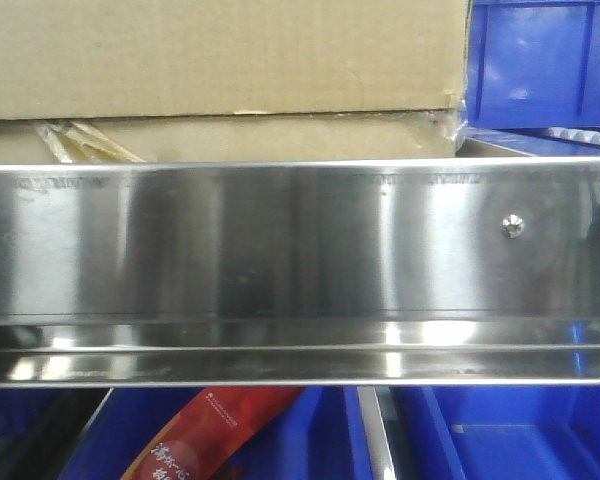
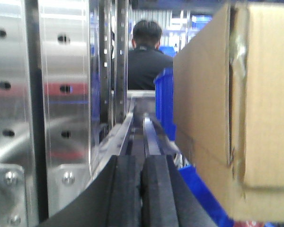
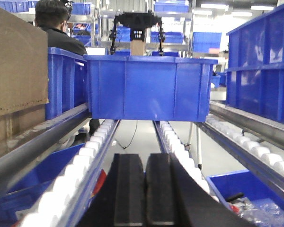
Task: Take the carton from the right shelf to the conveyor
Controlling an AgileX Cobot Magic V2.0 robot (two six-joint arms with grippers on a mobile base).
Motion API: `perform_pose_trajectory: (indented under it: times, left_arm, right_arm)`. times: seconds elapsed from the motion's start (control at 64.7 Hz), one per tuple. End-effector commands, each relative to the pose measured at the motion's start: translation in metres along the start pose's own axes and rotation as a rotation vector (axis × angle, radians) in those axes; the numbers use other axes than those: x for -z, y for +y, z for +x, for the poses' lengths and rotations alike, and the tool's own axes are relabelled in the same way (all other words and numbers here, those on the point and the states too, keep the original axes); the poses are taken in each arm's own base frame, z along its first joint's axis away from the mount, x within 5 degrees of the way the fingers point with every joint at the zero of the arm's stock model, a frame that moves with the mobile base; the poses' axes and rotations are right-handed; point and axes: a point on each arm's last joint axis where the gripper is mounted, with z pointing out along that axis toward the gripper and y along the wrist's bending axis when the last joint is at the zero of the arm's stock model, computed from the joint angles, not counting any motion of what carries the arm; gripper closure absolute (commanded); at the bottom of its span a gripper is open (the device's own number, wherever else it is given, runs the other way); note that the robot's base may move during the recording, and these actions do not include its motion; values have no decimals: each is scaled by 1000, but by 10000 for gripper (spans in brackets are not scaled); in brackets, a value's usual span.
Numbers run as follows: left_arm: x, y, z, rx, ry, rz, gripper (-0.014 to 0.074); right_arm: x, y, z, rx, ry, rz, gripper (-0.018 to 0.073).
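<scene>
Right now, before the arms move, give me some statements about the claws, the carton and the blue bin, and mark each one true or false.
1. The left claw and the right claw are both shut and empty. True.
2. The left claw grips the carton. False: the carton stands beside it, ungripped.
3. A blue bin sits on the roller track ahead of the right claw. True.
4. The person faces the left wrist camera. False: only the back of the head shows.
5. In the front view the carton lies under the steel rail. False: it lies above it.
</scene>
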Motion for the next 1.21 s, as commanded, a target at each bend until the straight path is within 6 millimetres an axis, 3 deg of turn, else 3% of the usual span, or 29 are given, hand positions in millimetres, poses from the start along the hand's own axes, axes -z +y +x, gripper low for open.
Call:
perform_pose_trajectory:
  times: [0.0, 0.108, 0.247, 0.371, 0.464, 0.572, 0.773, 1.051, 1.19]
  left_arm:
    - [1, 0, -26, -3, -73, -3, 612]
    - [7, 1, -65, -13, -89, -16, 612]
    - [13, 3, -108, -11, -40, -33, 562]
    - [10, 4, -144, -6, 17, -44, 328]
    - [3, 3, -165, 29, 11, -28, 146]
    - [-7, 2, -181, 50, 7, 6, 55]
    - [-35, -6, -198, 61, 199, 140, 60]
    - [-111, -35, -222, 35, 447, 265, 60]
    - [-142, -44, -230, 20, 583, 263, 60]
  right_arm:
    - [3, 2, -20, -14, -4, -17, 628]
    - [10, 4, -46, -10, 37, -45, 601]
    - [24, 6, -89, -8, -45, -60, 367]
    - [31, 7, -119, -16, -94, -70, 115]
    - [30, 7, -134, -15, -110, -71, -5]
    - [23, 7, -140, -16, -96, -69, 1]
    - [10, 9, -159, -31, -31, -85, 1]
    - [-33, 22, -207, -181, 112, -224, 1]
    - [-64, 33, -229, -157, 209, -319, 1]
